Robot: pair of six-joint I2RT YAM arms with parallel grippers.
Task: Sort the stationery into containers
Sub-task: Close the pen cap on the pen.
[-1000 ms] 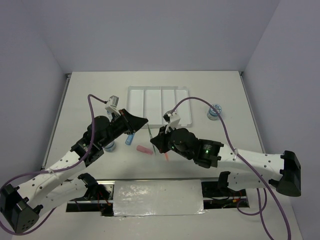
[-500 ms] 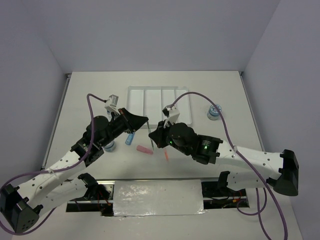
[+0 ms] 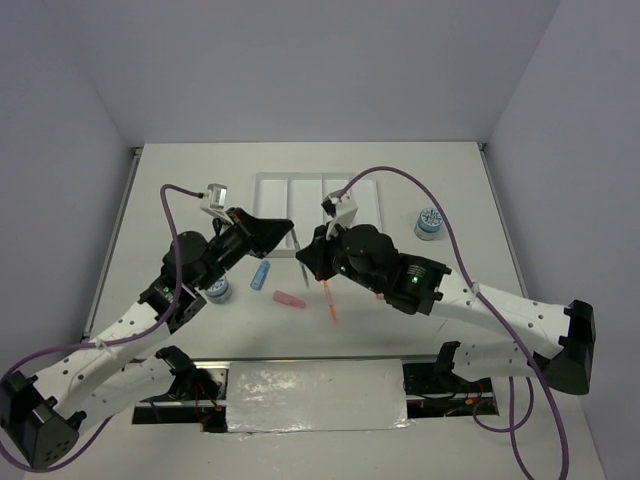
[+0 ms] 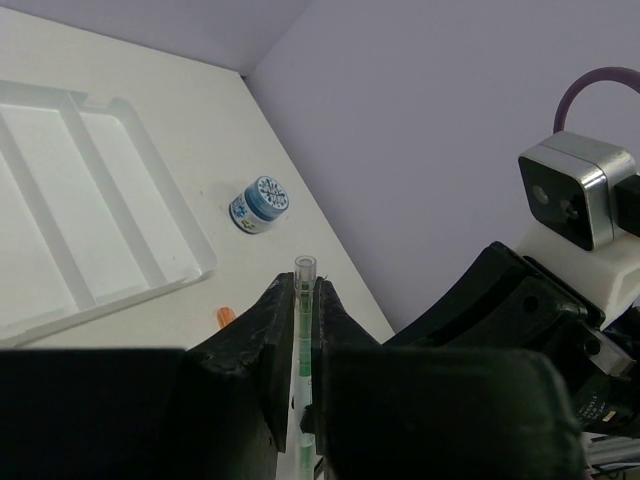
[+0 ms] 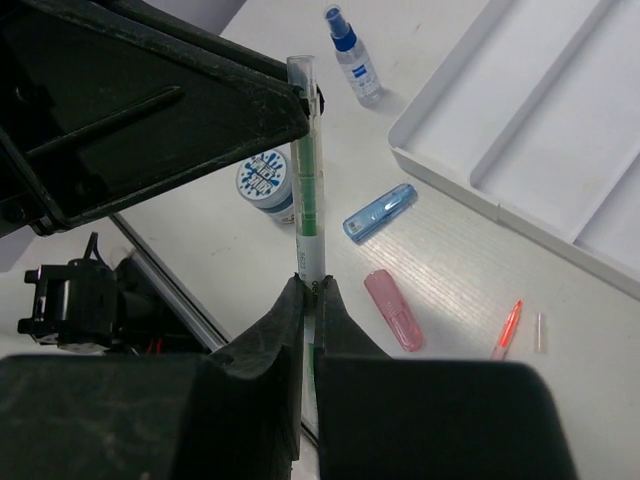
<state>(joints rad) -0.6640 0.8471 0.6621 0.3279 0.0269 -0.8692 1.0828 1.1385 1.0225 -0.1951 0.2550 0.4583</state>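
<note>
A thin green pen (image 3: 298,244) hangs above the table, held near one end and at its middle. My left gripper (image 4: 303,286) is shut on it, and the clear cap end (image 4: 304,268) pokes out past the fingertips. My right gripper (image 5: 313,284) is shut on the pen's other part (image 5: 308,190). In the top view the left gripper (image 3: 290,228) and right gripper (image 3: 306,257) nearly meet in front of the white tray (image 3: 272,196). On the table lie a blue stick (image 5: 379,212), a pink stick (image 5: 393,310), an orange pen (image 5: 505,330) and a blue-capped bottle (image 5: 355,68).
One jar with a patterned lid (image 3: 429,222) stands right of the tray, another jar (image 3: 217,289) beside my left arm. The tray's long compartments (image 5: 560,130) show nothing inside. Purple cables loop over both arms. A table edge with a foil-covered strip (image 3: 315,395) runs along the near side.
Both grippers, still shut on the green pen, have moved up. The items lying on the table have not moved.
</note>
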